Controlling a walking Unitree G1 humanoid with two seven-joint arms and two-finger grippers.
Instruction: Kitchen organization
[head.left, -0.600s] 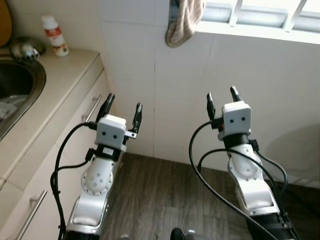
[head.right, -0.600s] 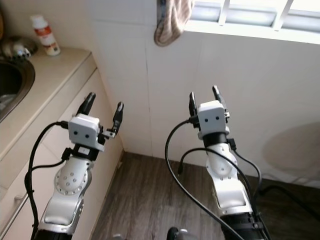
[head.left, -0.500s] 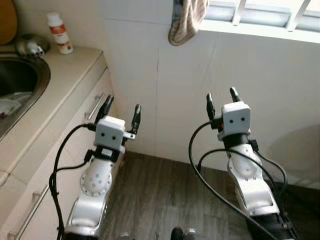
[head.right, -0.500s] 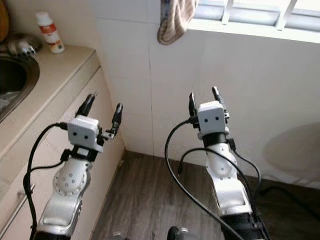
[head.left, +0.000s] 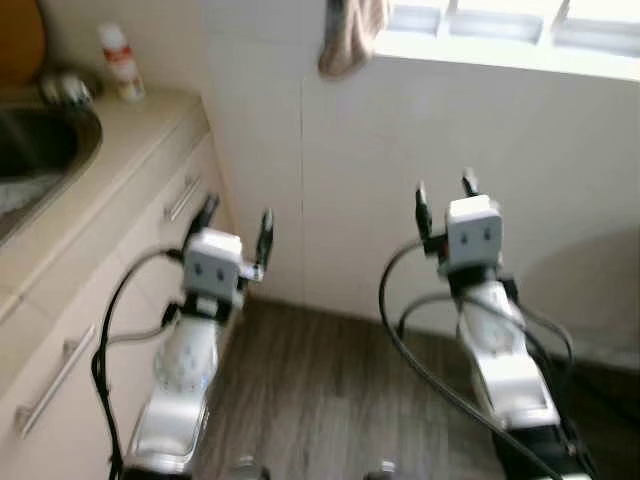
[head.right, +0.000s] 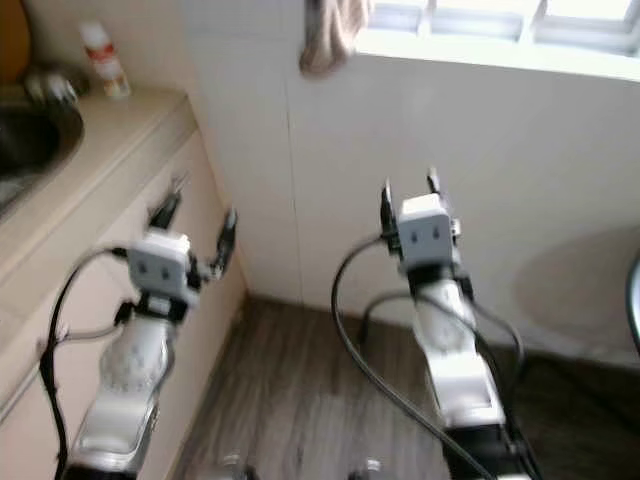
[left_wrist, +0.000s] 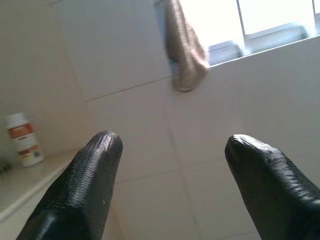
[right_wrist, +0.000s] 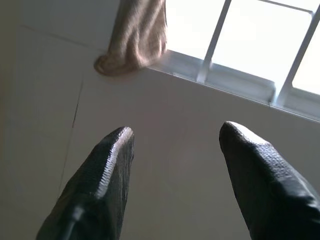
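A white tiled wall (head.left: 400, 180) is filling the middle of the blurred head views, with a bright barred window (head.left: 500, 20) running along the top from twelve to two o'clock. A beige counter (head.left: 110, 150) with drawer fronts below is stretching along the left from seven to eleven o'clock, and a steel sink (head.left: 40, 150) is sitting in it at ten o'clock. Dark wood flooring (head.left: 320, 400) is lying at six o'clock. The left gripper (head.left: 235, 215) is pointing up at eight o'clock beside the drawers, its fingers spread apart and holding nothing. The right gripper (head.left: 444, 192) is pointing up at three o'clock, likewise spread and empty. A tan cloth (head.left: 348, 35) is hanging from the sill at twelve o'clock. A small white bottle (head.left: 120, 62) is standing on the counter's far corner at eleven o'clock.
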